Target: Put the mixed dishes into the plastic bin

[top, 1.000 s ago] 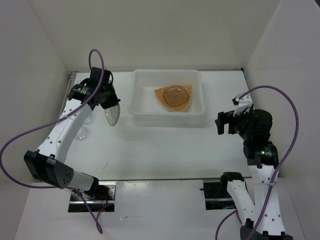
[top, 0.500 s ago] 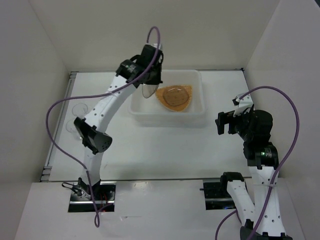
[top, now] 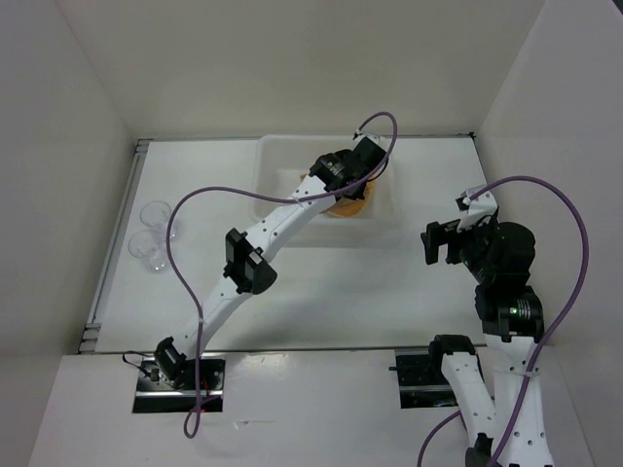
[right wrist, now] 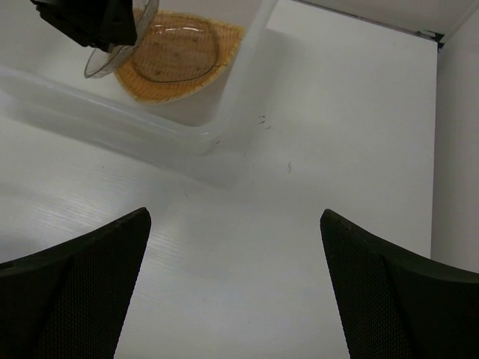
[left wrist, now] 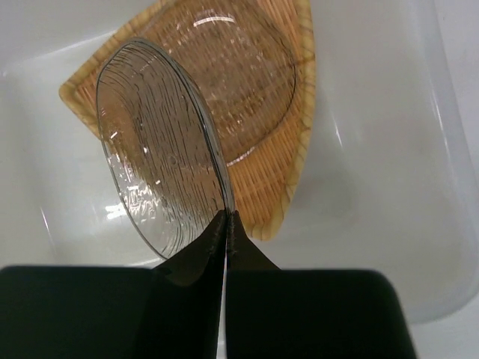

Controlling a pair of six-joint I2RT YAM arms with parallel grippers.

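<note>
My left gripper (left wrist: 225,217) is shut on the rim of a smoky translucent saucer (left wrist: 161,161), which it holds tilted on edge inside the white plastic bin (left wrist: 389,149). Just under it lies the orange woven tray (left wrist: 299,112) with another smoky saucer (left wrist: 239,75) resting on it. From above, the left gripper (top: 352,180) reaches over the bin (top: 263,185) and hides most of the tray (top: 346,207). Two clear tumblers (top: 156,212) (top: 146,243) stand on the table at far left. My right gripper (right wrist: 233,217) hangs open and empty over the table, right of the bin.
White walls close in the table on the left, back and right. The right wrist view shows the bin's near corner (right wrist: 202,134) and the left gripper (right wrist: 97,22) with the held saucer (right wrist: 112,60) at upper left.
The left arm has swung from the table's left side rightward, carrying the saucer over the bin's rim and down above the tray. The right arm has hardly moved.
</note>
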